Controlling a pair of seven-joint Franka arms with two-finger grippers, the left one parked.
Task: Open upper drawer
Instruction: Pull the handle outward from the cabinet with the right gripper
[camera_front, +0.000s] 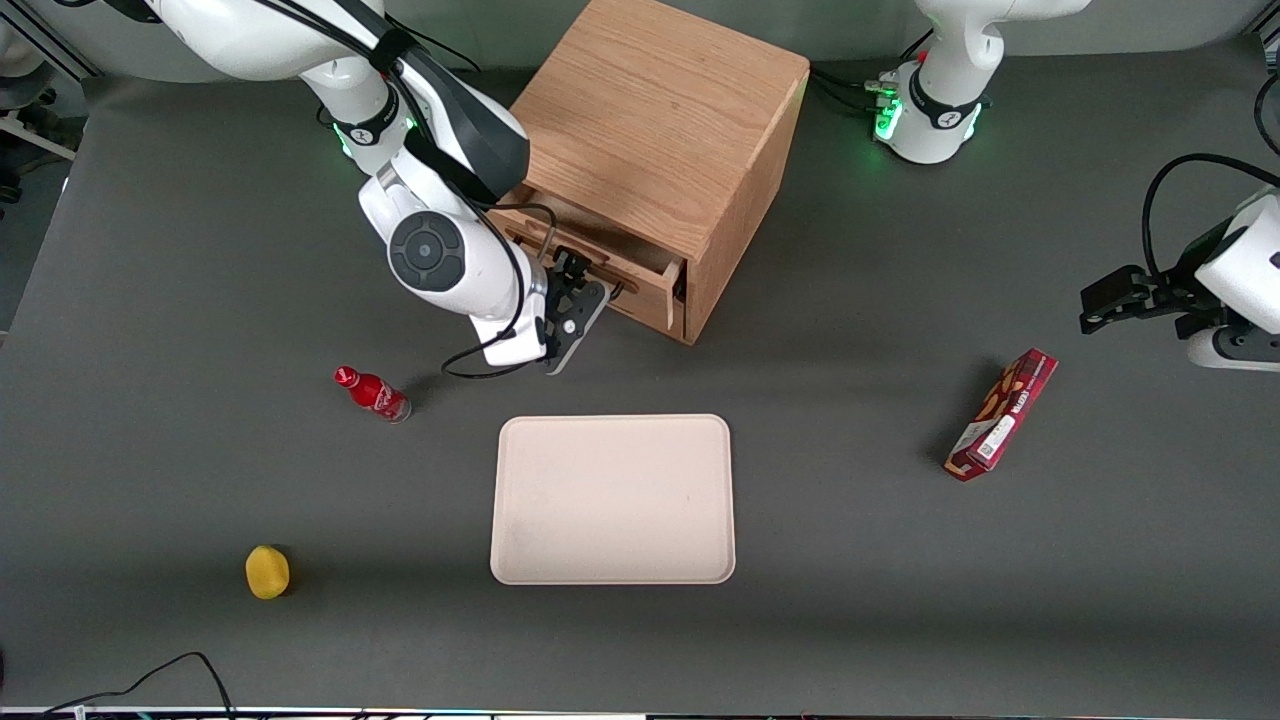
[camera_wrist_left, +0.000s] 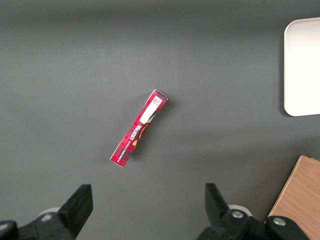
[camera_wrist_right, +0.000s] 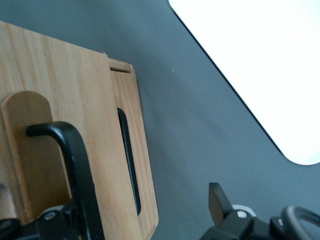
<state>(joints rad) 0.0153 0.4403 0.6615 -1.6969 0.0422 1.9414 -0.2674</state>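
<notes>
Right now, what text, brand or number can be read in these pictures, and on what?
Red box: white brand lettering and a white code label, too blurred to read.
Red bottle: white script, too small to read.
Nothing else bears text, including the upper drawer, whose handle the gripper is at.

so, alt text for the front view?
The working arm's hand is at the black handle of the upper drawer, which sits partly pulled out of the oak cabinet. An empty beige tray lies nearer the camera.
</notes>
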